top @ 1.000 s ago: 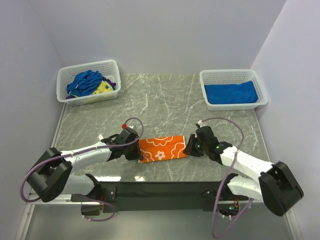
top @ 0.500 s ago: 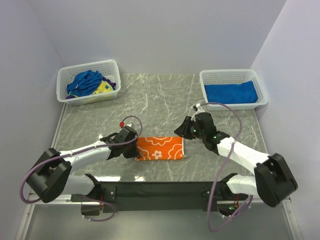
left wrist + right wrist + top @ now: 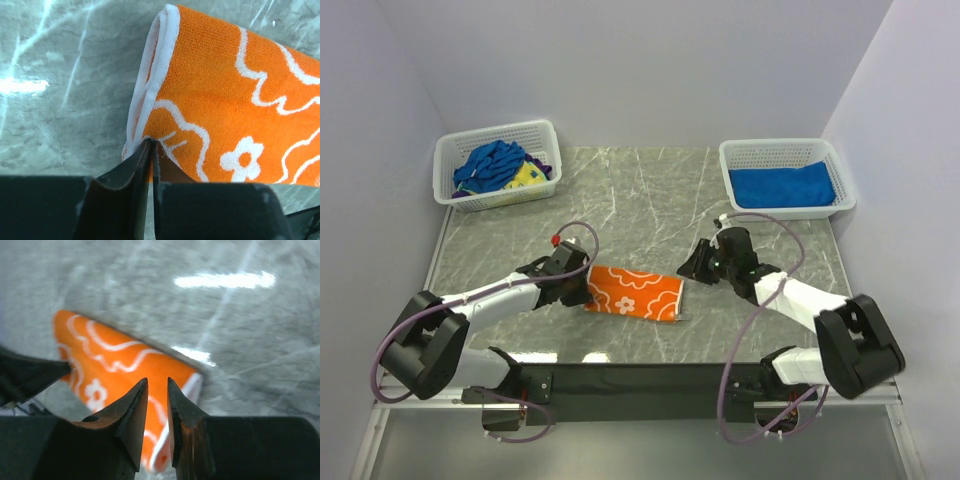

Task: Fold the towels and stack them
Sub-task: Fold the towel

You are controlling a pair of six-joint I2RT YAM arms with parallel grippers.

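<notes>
A folded orange towel point(image 3: 632, 294) with white flower outlines lies flat on the marble table, slightly tilted. My left gripper point(image 3: 582, 288) is at its left end. In the left wrist view the jaws point(image 3: 151, 142) are pinched on the white-hemmed corner of the orange towel point(image 3: 240, 90). My right gripper point(image 3: 692, 262) hovers just beyond the towel's right end. Its fingers point(image 3: 157, 380) stand slightly apart with nothing between them, and the orange towel point(image 3: 115, 370) lies below. A folded blue towel point(image 3: 782, 185) lies in the right basket. Crumpled blue point(image 3: 490, 162) and yellow point(image 3: 525, 177) towels fill the left basket.
A white mesh basket point(image 3: 495, 131) stands at the back left corner and another point(image 3: 785, 146) at the back right. Grey walls close in the table on three sides. The black base rail point(image 3: 640, 380) runs along the near edge.
The right gripper has left the towel's right end and risen back. The left gripper has pulled the towel's left end leftward and away, so the towel now lies tilted.
</notes>
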